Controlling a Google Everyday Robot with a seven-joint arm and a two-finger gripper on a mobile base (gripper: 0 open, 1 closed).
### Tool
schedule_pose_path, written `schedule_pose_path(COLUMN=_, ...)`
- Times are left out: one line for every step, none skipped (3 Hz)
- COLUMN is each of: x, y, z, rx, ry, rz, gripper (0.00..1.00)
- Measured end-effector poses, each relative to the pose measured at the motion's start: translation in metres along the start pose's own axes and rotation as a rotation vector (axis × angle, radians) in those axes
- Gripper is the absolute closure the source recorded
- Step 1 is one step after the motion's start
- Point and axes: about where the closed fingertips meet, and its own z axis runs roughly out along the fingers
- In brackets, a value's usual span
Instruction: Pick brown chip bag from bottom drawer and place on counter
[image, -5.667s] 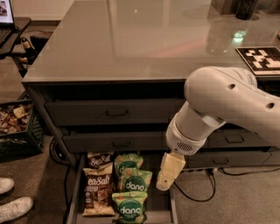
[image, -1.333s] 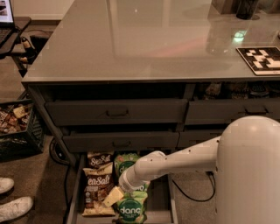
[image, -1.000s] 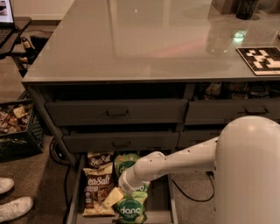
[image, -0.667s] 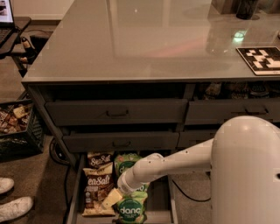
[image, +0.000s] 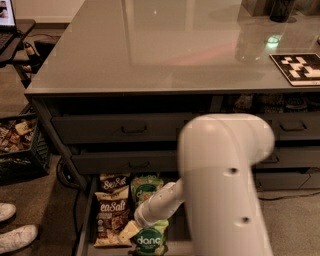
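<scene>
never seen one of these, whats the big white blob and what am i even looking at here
The big white shape is a robot arm, seen close up by the one camera. That camera looks down on a dark drawer cabinet; where it is mounted is not known. The arm reaches down into the open bottom drawer. Its pale tip is the claw, the part that grasps. The claw sits at the lower right corner of a brown chip bag; whether it holds the bag cannot be told. A second brown bag lies behind that one, and three green bags lie alongside. The glossy grey counter above carries a black-and-white patterned tile near its right edge.
</scene>
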Motion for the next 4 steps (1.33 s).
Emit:
schedule_pose_path(x=-0.010, y=-0.012, z=0.025, rx=0.027, ry=-0.046, rz=0.068, gripper=0.00)
schedule_pose_path(x=-0.019, y=-0.011, z=0.028, rx=0.028, ry=-0.077, rz=0.075, gripper=0.00)
schedule_pose_path(x=-0.018, y=-0.008, z=0.042, rx=0.010, ry=-0.099, rz=0.075, gripper=0.00)
schedule_pose_path(x=-0.021, y=-0.017, z=0.067, rx=0.031, ry=-0.129, rz=0.094, gripper=0.00)
